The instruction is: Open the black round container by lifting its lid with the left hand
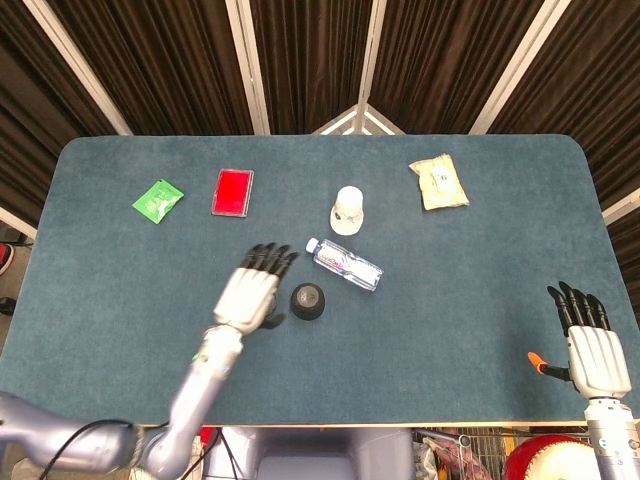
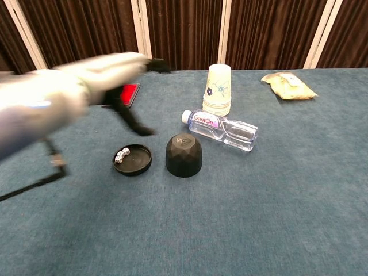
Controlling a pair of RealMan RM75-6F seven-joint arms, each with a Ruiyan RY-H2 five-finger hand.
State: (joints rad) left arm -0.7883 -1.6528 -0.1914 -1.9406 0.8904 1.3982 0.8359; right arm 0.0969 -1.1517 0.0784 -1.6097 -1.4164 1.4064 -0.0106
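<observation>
The black faceted dome lid (image 2: 184, 154) (image 1: 308, 300) stands on the table by itself. Just left of it lies the flat black round base (image 2: 133, 160), open, with small silvery dice in it. In the head view my left hand (image 1: 250, 290) covers the base. That hand (image 2: 109, 72) is raised above the table, blurred by motion, fingers spread and holding nothing. My right hand (image 1: 594, 345) hovers open above the table's front right edge, far from the container.
A clear water bottle (image 2: 221, 129) lies right behind the lid. Stacked paper cups (image 2: 218, 89) stand behind it. A red card (image 1: 232, 191) and green packet (image 1: 157, 200) sit at the back left, a snack bag (image 1: 438, 182) back right.
</observation>
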